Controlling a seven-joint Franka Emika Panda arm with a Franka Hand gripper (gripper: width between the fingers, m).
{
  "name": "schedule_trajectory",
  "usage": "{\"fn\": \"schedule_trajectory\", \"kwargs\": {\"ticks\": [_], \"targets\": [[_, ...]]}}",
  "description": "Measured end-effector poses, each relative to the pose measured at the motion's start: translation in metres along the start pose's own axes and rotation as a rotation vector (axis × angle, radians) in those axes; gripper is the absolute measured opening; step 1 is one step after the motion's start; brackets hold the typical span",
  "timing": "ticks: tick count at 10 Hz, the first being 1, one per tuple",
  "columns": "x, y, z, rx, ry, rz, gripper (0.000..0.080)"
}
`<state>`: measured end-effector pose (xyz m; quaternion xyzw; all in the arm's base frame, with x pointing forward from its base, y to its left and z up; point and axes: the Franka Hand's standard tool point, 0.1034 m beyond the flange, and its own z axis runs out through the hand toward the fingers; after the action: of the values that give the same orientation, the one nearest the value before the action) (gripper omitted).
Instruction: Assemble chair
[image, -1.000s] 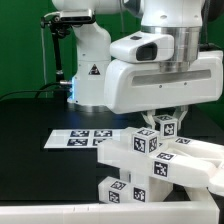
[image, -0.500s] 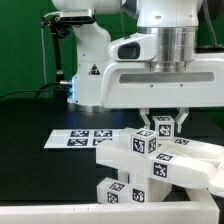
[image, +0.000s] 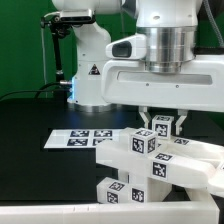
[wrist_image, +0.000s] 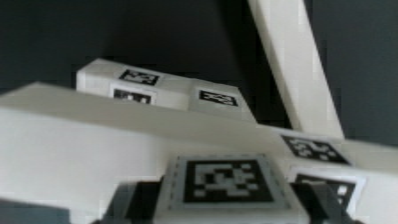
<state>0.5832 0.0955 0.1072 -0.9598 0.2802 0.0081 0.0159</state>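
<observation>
The white Franka robot arm (image: 160, 60) fills the upper half of the exterior view, above a black table (image: 30, 120). Lower right of centre sits the chair (image: 150, 160), a cluster of small white blocky plastic pieces with black-and-white square tags. The flat white marker board (image: 85, 138) lies just left of it. The two-finger gripper (image: 163, 122) reaches down over a tagged cube-ended post (image: 165, 126) at the cluster's top; its dark fingers (image: 148, 120) flank that cube, but whether they actually clamp it I cannot tell.
</observation>
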Motion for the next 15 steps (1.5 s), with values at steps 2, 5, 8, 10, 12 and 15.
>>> {"fn": "schedule_trajectory", "kwargs": {"ticks": [2,5,8,10,12,15], "targets": [[-0.0005,0.0007,0.0013,0.030,-0.018,0.220,0.0268],[-0.0011,-0.0005,0.0019,0.046,-0.010,0.378,0.0318],[-0.0015,0.0003,0.0027,0.042,-0.009,0.306,0.0601],[-0.0012,-0.0007,0.0009,0.045,-0.006,0.233,0.0635],[-0.0008,0.0004,0.0022,0.043,-0.004,0.104,0.0647],[-0.0003,0.0011,0.0023,0.042,0.000,-0.061,0.0649]]}}
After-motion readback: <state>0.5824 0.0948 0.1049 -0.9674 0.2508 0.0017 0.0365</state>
